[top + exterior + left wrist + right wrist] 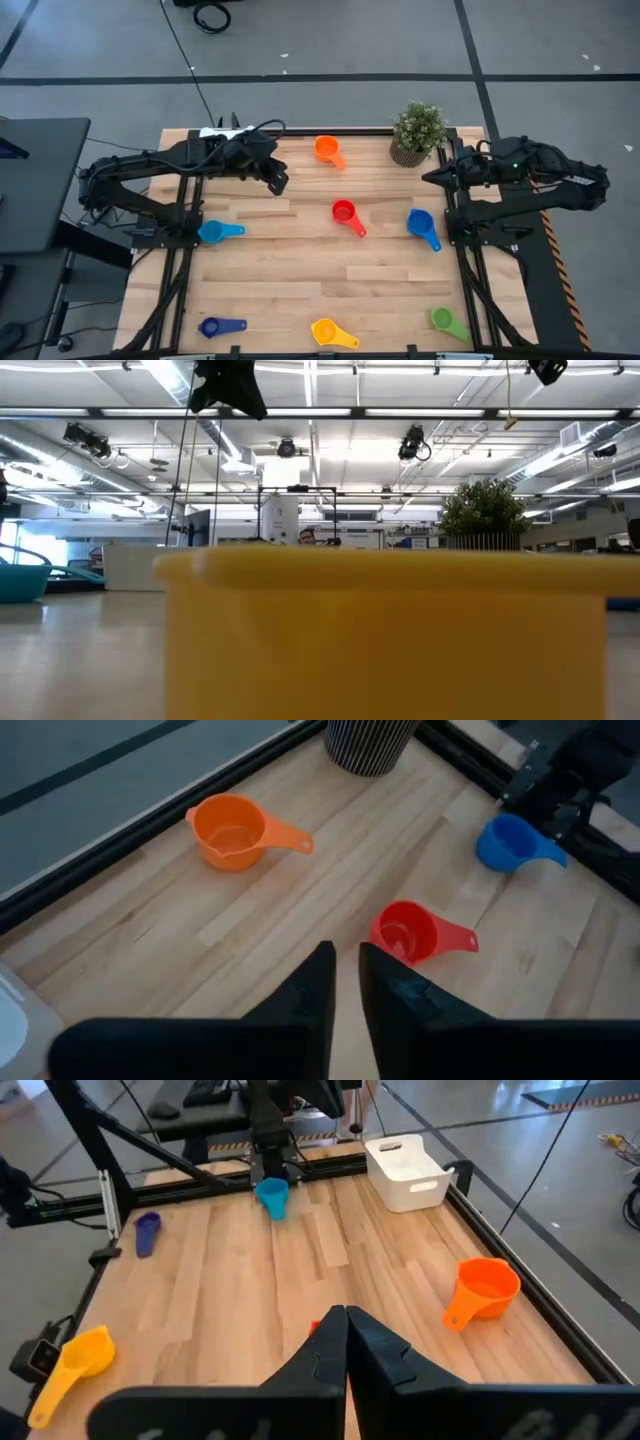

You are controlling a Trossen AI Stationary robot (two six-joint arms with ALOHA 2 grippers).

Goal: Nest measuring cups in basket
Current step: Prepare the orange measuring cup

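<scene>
We found left gripper (pixel 279 183) hovering above surface (pixel 300 270) near white basket (pixel 405 1172), fingers narrowly apart, holding nothing. Right gripper (pixel 428 178) sat closed beside plant (pixel 417 131). Cups lay scattered: orange (pixel 327 150), red (pixel 345 212), blue (pixel 421 225).

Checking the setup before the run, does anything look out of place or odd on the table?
Nothing looks damaged or spilled. The measuring cups lie scattered across the table, none in the basket. Only oddity: the yellow cup sits right against the low camera, blocking its view.
</scene>
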